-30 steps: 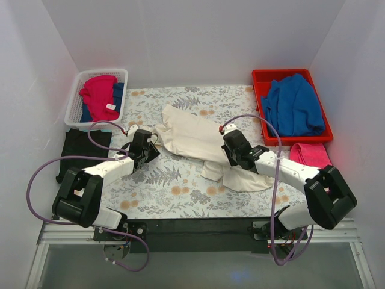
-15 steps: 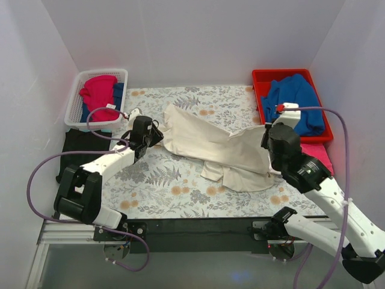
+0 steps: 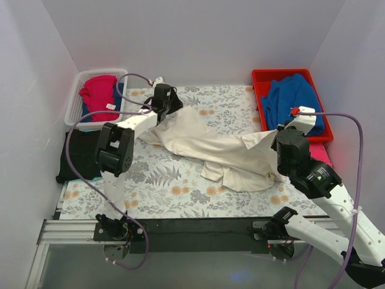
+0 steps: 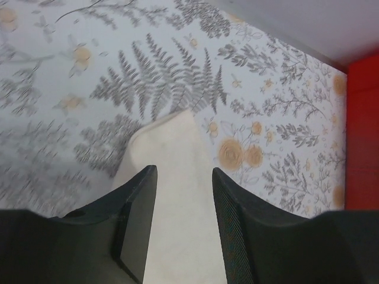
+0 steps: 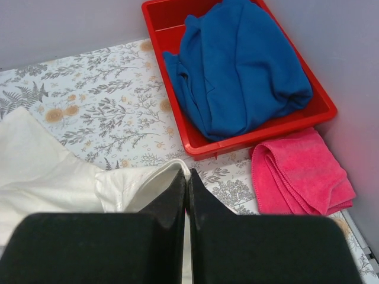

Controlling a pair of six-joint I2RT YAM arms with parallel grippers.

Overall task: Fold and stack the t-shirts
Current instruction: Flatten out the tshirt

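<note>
Cream shirt [image 3: 204,141] spread between both arms

White plastic basket [image 3: 73,105] with lattice walls sits far left, crumpled pink and blue cloth inside. Black shirt [image 3: 78,156], matte, lies flat just in front of it at the left edge of the tablecloth [image 3: 156,180], which is grey with fern prints and orange flowers. Left arm reaches long toward the back, near the basket. Left gripper [image 3: 166,103] is over the far-left corner of the cream shirt. In the wrist view its two dark fingers [image 4: 136,219] stand parted, released. The rounded cloth corner lies flat on the tablecloth between them. The cream shirt is soft and wrinkled. It runs as a diagonal band from that corner across the table centre to the right, with a bunched heap at its near-right end. Right arm is bent, elbow raised. Right gripper [image 5: 186,173] is clenched on a lifted edge of the cream shirt, fingers pressed together, cloth pinched at the tips. Red hard-plastic tray [image 3: 260,77] at back right holds a rumpled blue garment [image 3: 295,105]. Pink terry towel [image 3: 310,153] lies folded just beside the tray's near side.
</note>
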